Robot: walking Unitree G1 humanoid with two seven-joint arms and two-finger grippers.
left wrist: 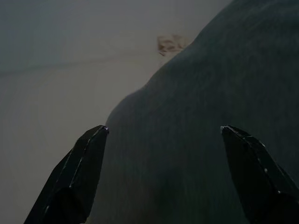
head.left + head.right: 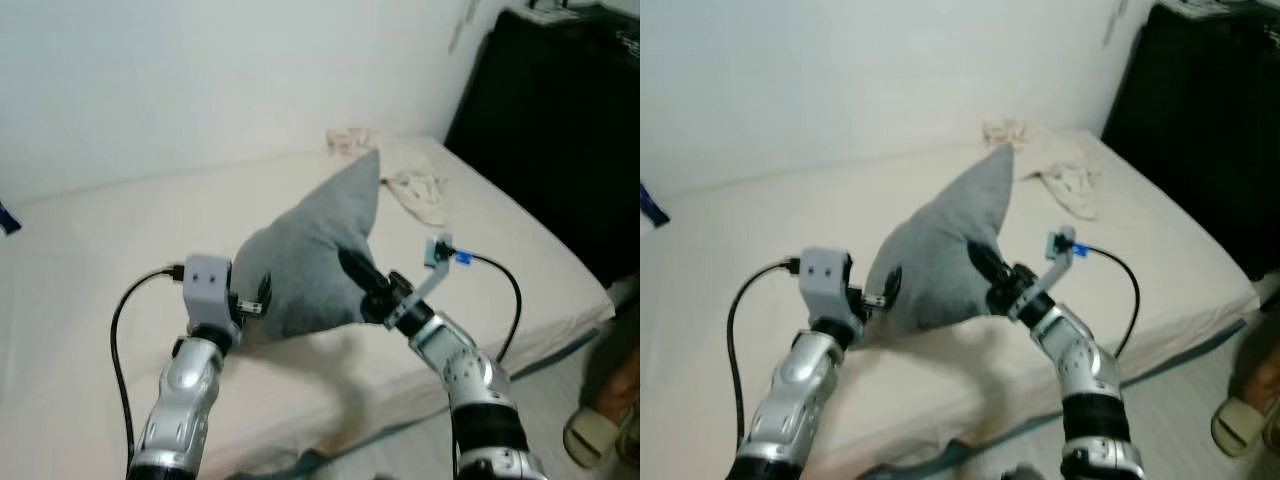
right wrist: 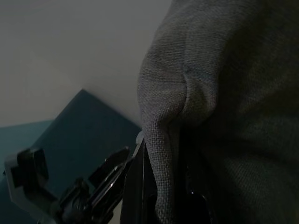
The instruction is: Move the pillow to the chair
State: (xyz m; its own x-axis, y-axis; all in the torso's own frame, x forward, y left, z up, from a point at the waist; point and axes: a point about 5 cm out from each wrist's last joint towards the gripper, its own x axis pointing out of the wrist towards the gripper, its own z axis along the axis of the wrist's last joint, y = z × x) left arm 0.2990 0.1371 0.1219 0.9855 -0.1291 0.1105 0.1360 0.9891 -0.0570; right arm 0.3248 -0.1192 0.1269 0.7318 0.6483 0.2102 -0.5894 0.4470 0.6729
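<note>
Grey woven fabric pillow (image 2: 315,258) held up above the front edge of the cream-sheeted bed (image 2: 90,300), one corner pointing up. Right end effector (image 2: 362,283) clenched on the pillow's lower edge, cloth bunched between its fingers. Left end effector (image 1: 163,135) spread wide against the pillow's other side. Crumpled pale cloth (image 2: 418,192) near the bed's far corner.

bare bed (image 2: 90,300) left of pillow (image 2: 320,250); crumpled cloth (image 2: 420,192) behind; black cabinet (image 2: 560,120) blocks right side.
</note>
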